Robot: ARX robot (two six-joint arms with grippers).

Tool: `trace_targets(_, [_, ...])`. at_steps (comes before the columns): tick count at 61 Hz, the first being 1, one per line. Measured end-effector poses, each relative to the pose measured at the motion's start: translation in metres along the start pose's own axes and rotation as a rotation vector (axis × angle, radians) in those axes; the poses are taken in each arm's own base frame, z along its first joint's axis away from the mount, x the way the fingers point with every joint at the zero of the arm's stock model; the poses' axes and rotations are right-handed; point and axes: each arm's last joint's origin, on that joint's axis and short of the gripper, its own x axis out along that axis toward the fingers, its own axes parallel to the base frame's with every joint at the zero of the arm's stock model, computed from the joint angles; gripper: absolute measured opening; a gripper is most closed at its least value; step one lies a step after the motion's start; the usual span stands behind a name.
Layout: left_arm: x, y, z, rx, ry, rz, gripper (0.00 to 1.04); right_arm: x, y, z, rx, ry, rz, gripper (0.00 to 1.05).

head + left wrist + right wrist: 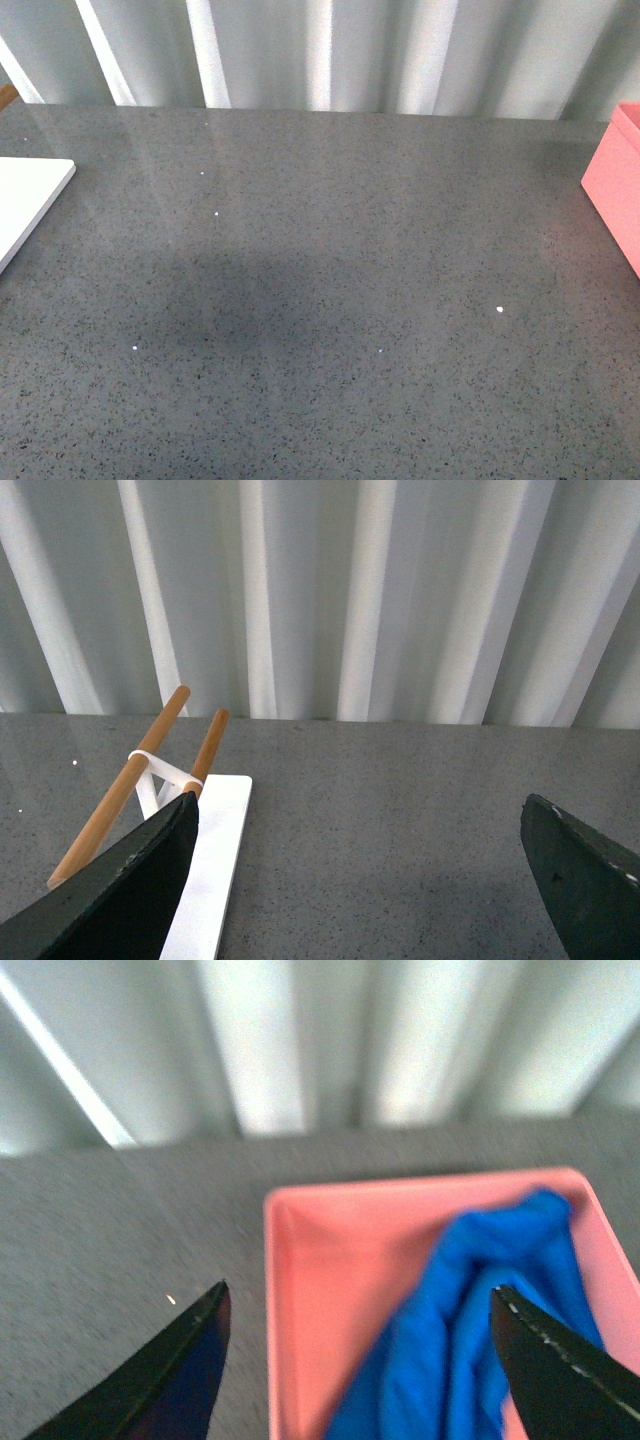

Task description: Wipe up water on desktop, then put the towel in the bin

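1. Right gripper (360,1360): its two dark fingers (165,1380) are spread wide and hold nothing; they frame the bin below in the right wrist view.
2. Towel (470,1340): a bright blue, rumpled heap lying inside the bin, piled toward one side wall, with bare pink floor showing on the other side.
3. Bin (300,1290): a salmon-pink box with straight walls and a rim, resting on the desktop. In the front view only one corner of it (612,190) shows, at the right edge.
4. Left gripper (360,870): fingers (130,890) spread well apart, nothing between them, above bare desktop.
5. Desktop (330,280): dark grey, glossy, finely speckled. A few small bright specks lie scattered on it; whether they are droplets or glints cannot be told. A broad soft shadow crosses the near middle.
6. White board (25,200): flat, at the left edge of the desktop, well apart from the bin.
7. Wooden rods (130,780): two slanted rods joined by a white bracket, just beside the board in the left wrist view.
8. Backdrop (330,50): pale, vertically ribbed curtain or panel behind the far desktop edge.
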Motion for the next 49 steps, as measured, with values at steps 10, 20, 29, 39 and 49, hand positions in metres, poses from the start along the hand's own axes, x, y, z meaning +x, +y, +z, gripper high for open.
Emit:
trace_targets(10, [0.000,0.000,0.000,0.000,0.000,-0.002,0.98,-0.043,0.022,-0.026,-0.064,-0.398,0.039,0.39])
trace_targets(20, [0.000,0.000,0.000,0.000,0.000,-0.002,0.98,-0.065,0.032,-0.058,-0.059,-0.382,0.041,0.09])
trace_targets(29, [0.000,0.000,0.000,0.000,0.000,-0.002,0.98,-0.081,0.037,-0.076,-0.058,-0.379,0.040,0.03])
trace_targets(39, [0.000,0.000,0.000,0.000,0.000,-0.002,0.98,-0.096,0.044,-0.091,-0.059,-0.383,0.042,0.03])
trace_targets(49, [0.000,0.000,0.000,0.000,0.000,-0.002,0.98,-0.110,0.052,-0.105,-0.060,-0.380,0.045,0.03])
